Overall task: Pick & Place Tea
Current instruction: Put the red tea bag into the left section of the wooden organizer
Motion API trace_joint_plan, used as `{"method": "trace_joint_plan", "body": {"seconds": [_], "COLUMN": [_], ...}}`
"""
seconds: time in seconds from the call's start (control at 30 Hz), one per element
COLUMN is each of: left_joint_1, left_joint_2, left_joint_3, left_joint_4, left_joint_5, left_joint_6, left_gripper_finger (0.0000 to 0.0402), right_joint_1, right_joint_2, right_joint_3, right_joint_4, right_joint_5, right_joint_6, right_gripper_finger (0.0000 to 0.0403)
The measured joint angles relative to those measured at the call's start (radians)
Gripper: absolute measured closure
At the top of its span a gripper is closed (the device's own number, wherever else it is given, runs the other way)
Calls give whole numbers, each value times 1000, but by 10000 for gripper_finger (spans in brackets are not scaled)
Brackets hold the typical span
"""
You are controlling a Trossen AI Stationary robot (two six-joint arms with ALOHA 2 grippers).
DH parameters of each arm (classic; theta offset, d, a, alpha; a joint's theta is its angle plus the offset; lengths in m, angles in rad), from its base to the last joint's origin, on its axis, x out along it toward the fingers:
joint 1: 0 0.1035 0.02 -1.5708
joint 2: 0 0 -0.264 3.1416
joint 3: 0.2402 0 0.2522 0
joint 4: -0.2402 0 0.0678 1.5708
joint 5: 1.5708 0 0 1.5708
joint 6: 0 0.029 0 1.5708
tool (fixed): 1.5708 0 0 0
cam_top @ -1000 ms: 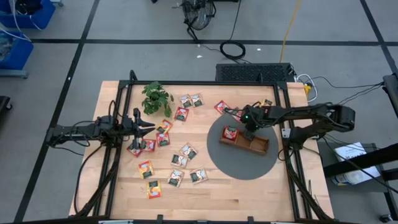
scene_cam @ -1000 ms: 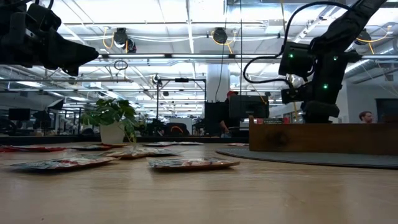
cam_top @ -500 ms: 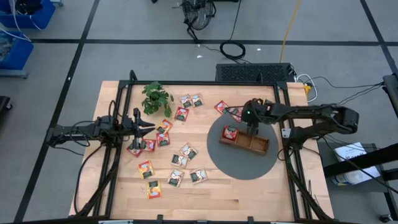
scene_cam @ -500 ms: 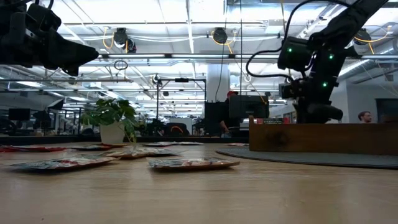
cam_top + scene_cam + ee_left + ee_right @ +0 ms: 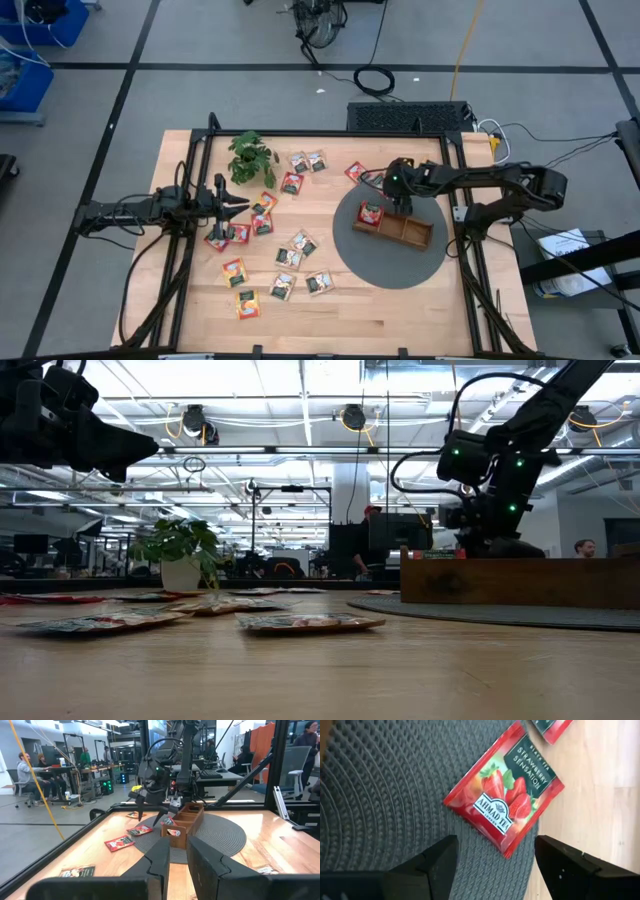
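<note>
The right gripper [image 5: 492,857] hangs with fingers apart over a red sachet [image 5: 504,802] lying half on the mat [image 5: 380,795]. Thin, light and floppy, it is probably best pinched at an edge. The left gripper [image 5: 180,857] waits nearly closed, empty.

Wooden desk [image 5: 380,310] carries a round grey mat [image 5: 390,265] with a three-compartment wooden tray [image 5: 405,232] on it. Small potted plant [image 5: 250,157] sits near the far left corner. Seated person [image 5: 31,776] in the room behind.

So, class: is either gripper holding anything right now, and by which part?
No. The right gripper is open above a red sachet on the mat; the left gripper is nearly closed and empty.
</note>
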State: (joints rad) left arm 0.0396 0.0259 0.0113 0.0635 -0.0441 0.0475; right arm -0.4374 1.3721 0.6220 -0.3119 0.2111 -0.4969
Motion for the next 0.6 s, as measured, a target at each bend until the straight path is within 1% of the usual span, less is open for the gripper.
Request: {"method": "trace_joint_plan", "body": {"seconds": [0.17, 0.4, 0.6], "left_joint_1": [0, 0, 0], "left_joint_2": [0, 0, 0], "left_joint_3": [0, 0, 0], "left_joint_4": [0, 0, 0], "left_joint_5": [0, 0, 0], "left_joint_6": [0, 0, 0], "left_gripper_finger": [330, 330, 330], "right_joint_1": [-1, -10, -14], "right_joint_2": [30, 36, 36], "right_joint_3": [2, 2, 1], "right_joint_4": [18, 54, 46], "right_joint_5": [-1, 0, -4], "right_joint_6": [-71, -93, -96], "right_gripper_finger": [166, 175, 204]}}
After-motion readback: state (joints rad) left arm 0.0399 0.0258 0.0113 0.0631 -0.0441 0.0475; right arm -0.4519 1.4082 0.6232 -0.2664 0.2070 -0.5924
